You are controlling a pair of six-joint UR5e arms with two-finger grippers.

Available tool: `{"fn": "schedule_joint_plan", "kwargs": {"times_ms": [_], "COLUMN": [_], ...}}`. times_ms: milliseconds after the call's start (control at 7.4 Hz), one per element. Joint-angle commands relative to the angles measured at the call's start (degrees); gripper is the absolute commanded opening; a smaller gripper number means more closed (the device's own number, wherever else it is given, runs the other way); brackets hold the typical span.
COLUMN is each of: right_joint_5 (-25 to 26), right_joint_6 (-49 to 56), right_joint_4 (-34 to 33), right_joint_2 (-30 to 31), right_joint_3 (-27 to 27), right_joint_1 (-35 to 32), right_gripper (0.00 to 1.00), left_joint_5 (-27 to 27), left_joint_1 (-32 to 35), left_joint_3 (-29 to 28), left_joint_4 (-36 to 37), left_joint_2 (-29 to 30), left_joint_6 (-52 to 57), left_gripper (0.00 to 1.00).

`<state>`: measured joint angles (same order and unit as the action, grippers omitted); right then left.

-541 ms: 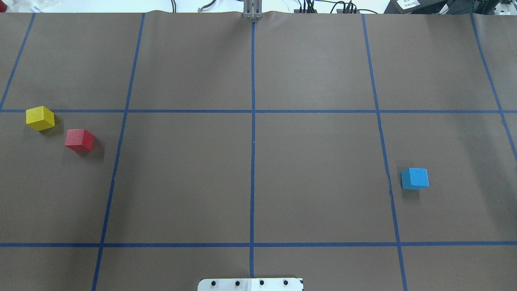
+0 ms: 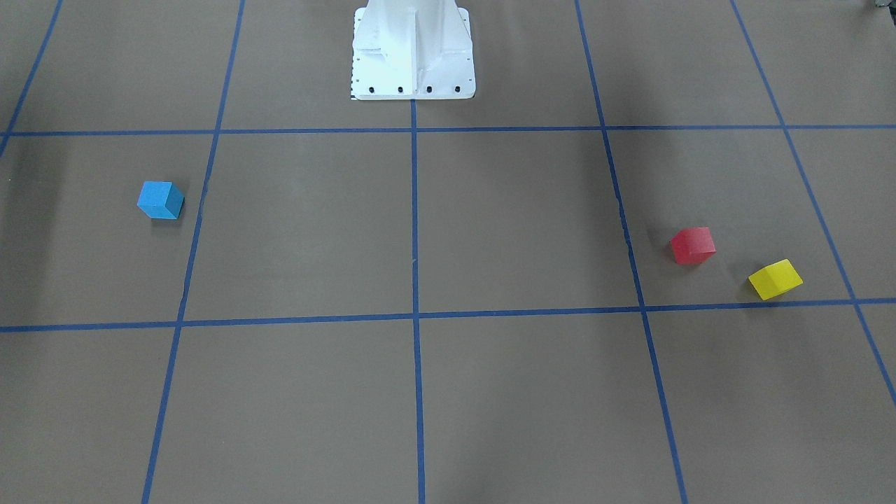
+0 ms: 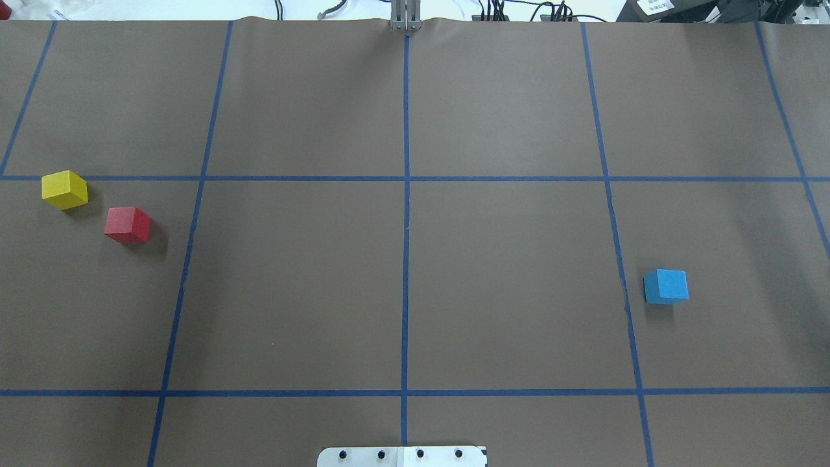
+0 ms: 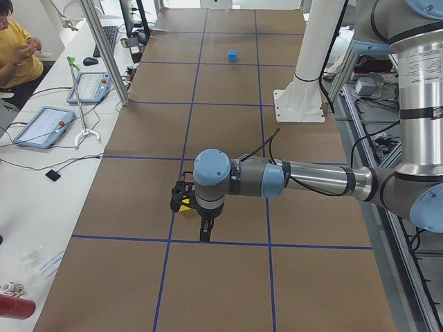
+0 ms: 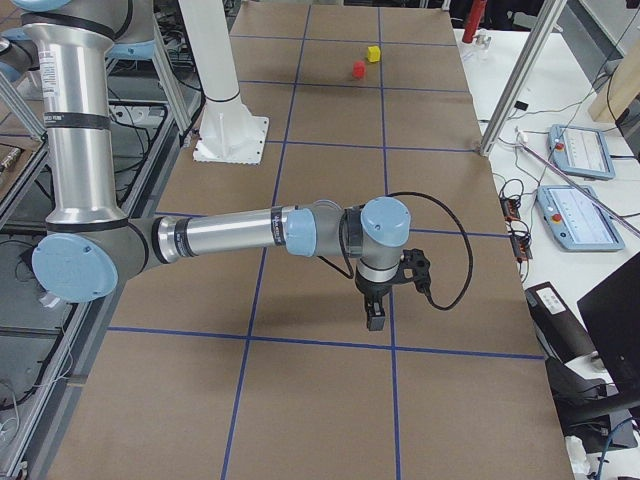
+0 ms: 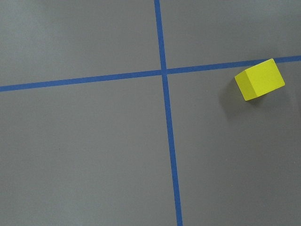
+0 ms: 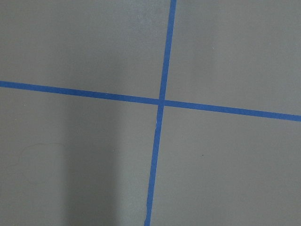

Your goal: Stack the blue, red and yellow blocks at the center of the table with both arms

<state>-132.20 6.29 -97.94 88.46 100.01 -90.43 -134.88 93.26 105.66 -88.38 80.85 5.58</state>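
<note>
The yellow block and the red block lie close together at the table's left side. The blue block lies alone at the right. The table's centre holds no block. My left gripper shows only in the exterior left view, pointing down above the table next to the yellow block; I cannot tell if it is open. The left wrist view shows the yellow block at its upper right. My right gripper shows only in the exterior right view, pointing down over bare table; its state is unclear.
Blue tape lines divide the brown table into a grid. The white robot base stands at the near middle edge. Metal posts, tablets and a seated operator are beside the far long edge.
</note>
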Motion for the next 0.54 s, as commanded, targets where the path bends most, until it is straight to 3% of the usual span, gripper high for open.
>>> {"fn": "schedule_joint_plan", "kwargs": {"times_ms": [0, 405], "right_joint_5": [-0.2, -2.4], "right_joint_6": [-0.1, -1.6], "right_joint_4": [6.0, 12.2], "right_joint_2": [-0.2, 0.0], "right_joint_3": [1.9, -1.5], "right_joint_1": [0.5, 0.5], "right_gripper": [1.0, 1.0], "left_joint_5": [0.1, 0.1], "left_joint_1": [-0.1, -0.1], "left_joint_3": [-0.3, -1.7], "left_joint_4": [-5.1, -20.0], "left_joint_2": [0.7, 2.4], "left_joint_6": [0.0, 0.0], "left_gripper": [1.0, 1.0]}}
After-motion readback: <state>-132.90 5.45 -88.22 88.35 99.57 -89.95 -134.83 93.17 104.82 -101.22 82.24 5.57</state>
